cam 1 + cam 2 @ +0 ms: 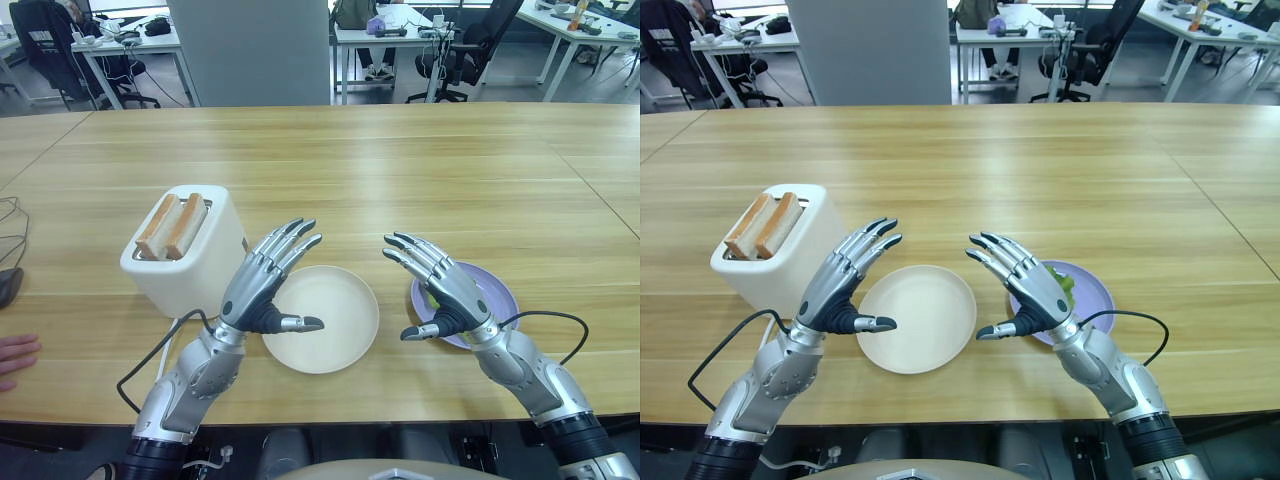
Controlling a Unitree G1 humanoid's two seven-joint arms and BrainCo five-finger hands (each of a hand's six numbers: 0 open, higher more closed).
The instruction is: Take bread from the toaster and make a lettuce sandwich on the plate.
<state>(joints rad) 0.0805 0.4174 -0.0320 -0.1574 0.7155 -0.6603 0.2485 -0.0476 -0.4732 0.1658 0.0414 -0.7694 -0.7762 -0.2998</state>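
Presently nothing is held: our left robot hand [262, 290] hovers with fingers spread over the near-left rim of the cream plate [335, 345], just beside the toaster [190, 265]. Our right robot hand [440, 285] hangs equally open above the purple plate [505, 295] that carries the lettuce [1063, 282]. Two bread slices [172, 226] stand side by side in the toaster's slots, tops showing. We judge the first step is lifting a slice, so we should bring the left robot hand above the slots. Then we pinch one slice by its exposed top and draw it straight up, so the toaster neither tips nor slides on the counter [400, 170].
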